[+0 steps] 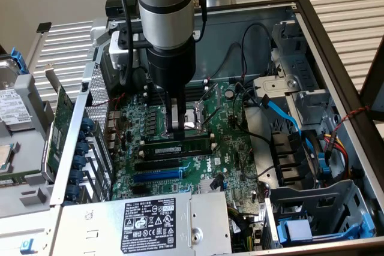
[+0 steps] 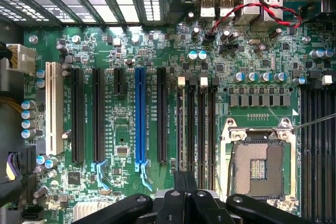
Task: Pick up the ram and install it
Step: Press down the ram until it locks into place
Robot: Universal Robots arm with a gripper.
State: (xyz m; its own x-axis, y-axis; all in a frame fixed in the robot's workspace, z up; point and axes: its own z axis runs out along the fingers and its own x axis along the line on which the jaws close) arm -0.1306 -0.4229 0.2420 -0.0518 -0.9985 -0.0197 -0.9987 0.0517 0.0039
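Jaws shut but not holding the ram (image 1: pixel 175 148), the gripper (image 1: pixel 180 129) at its top edge near the middle while the stick stands on edge along the black slots (image 1: pixel 157 164) of the motherboard (image 1: pixel 237 154), beside the CPU socket (image 2: pixel 258 166); a white label shows on the ram, unreadable; the power supply (image 1: pixel 150 223) sticker's writing is too small to read.

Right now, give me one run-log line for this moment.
fingers: shut, not holding ram | ram: lying at motherboard slot beside processor socket | seated: cannot tell
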